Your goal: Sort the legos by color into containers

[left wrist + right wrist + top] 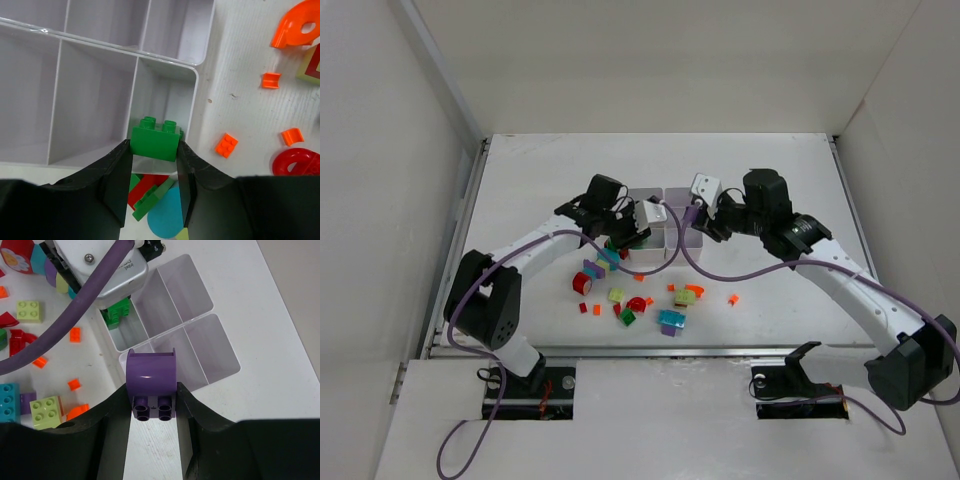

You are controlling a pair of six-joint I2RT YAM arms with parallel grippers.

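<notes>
My left gripper (155,145) is shut on a green brick (155,141), held studs forward over the near corner compartment of the white tray (192,75). Below the jaws lie red, green and cyan pieces. My right gripper (154,390) is shut on a purple arched brick (151,372) at the edge of the tray (220,345), on its other side. The green brick (119,310) also shows there, under the left wrist. In the top view both grippers, left (625,240) and right (695,215), meet at the tray (665,225). The near corner compartment already holds green lego; the others I can see hold nothing.
Loose legos lie on the table in front of the tray: a red round piece (582,282), a yellow-green brick (616,295), a cyan brick (671,319), an orange curved piece (692,292) and small orange bits (226,145). A thick purple cable (65,315) crosses the right wrist view.
</notes>
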